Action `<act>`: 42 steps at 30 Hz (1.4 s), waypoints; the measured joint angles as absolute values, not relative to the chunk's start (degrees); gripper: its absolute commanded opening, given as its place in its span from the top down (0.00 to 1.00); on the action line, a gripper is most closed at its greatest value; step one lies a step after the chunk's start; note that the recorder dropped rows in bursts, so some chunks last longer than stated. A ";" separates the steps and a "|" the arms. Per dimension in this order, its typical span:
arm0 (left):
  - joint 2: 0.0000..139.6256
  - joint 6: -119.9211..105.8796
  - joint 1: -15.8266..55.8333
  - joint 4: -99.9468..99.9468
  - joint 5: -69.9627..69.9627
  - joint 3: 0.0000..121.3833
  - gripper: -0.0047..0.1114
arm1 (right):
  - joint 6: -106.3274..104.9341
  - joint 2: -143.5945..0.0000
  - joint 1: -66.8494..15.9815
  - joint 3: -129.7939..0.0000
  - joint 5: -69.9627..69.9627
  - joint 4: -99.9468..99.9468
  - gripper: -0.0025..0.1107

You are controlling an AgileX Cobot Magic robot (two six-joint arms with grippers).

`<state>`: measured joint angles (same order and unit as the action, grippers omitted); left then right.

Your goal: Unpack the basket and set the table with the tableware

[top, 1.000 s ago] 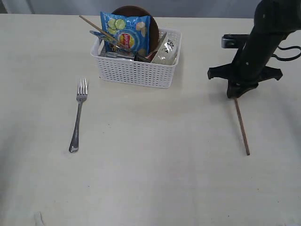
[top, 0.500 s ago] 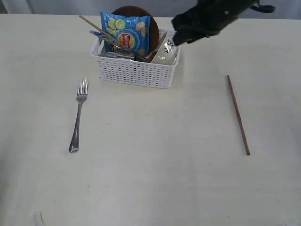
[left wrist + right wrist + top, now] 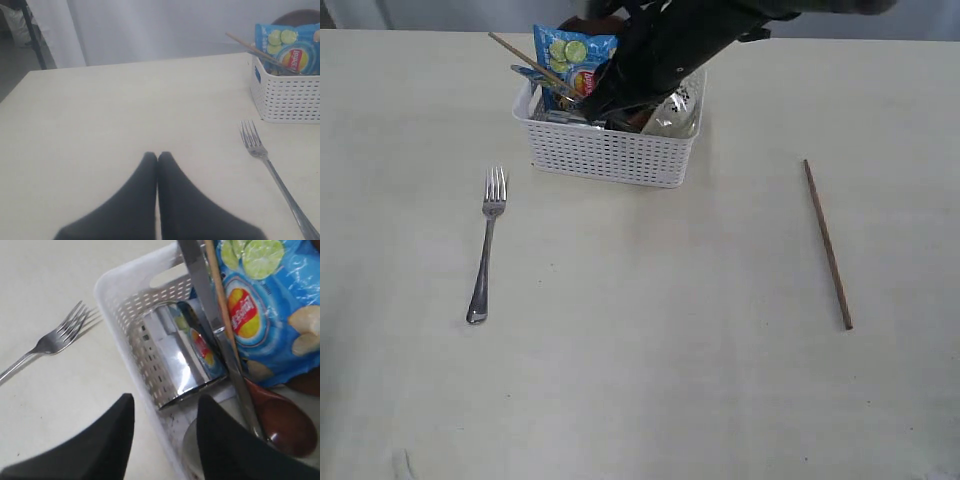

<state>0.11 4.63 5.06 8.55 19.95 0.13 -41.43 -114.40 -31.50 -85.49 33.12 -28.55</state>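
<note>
The white basket (image 3: pixel 610 152) stands at the back of the table (image 3: pixel 650 330). In it are a shiny steel cup (image 3: pixel 175 360), a knife (image 3: pixel 207 315), a wooden chopstick (image 3: pixel 220 305), a reddish-brown spoon (image 3: pixel 277 415) and a speckled bowl (image 3: pixel 677 108). My right gripper (image 3: pixel 167 402) hangs open over the basket's near wall by the cup, holding nothing; its arm (image 3: pixel 665 50) hides the plate. A second chopstick (image 3: pixel 828 245) lies on the table at the right and a steel fork (image 3: pixel 485 245) at the left. My left gripper (image 3: pixel 158 156) is shut and empty, well above the table, with the fork (image 3: pixel 265 155) off to its right.
A blue chip bag (image 3: pixel 570 55) stands upright in the basket (image 3: pixel 287 95) behind the cutlery. Bare tabletop stretches between the fork and the lone chopstick and along the front edge.
My right gripper let go of the chopstick on the right side of the table, rose, and swung left across to the basket, its jaws now wider apart. Fork and chopstick lie still.
</note>
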 measured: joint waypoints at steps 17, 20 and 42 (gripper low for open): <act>0.11 4.63 5.06 8.55 19.95 0.13 0.96 | -25.39 -115.09 -29.45 -93.70 32.08 -23.14 0.98; 0.11 4.63 5.06 8.55 19.95 0.13 0.96 | -24.70 -116.26 -29.85 -93.70 34.54 -23.00 0.98; 0.11 4.63 5.06 8.55 19.95 0.13 0.96 | -35.97 -120.97 -33.88 -93.83 40.41 -21.15 0.63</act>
<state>0.11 4.63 5.06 8.55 19.95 0.13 -35.97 -120.97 -33.88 -93.83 40.41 -21.15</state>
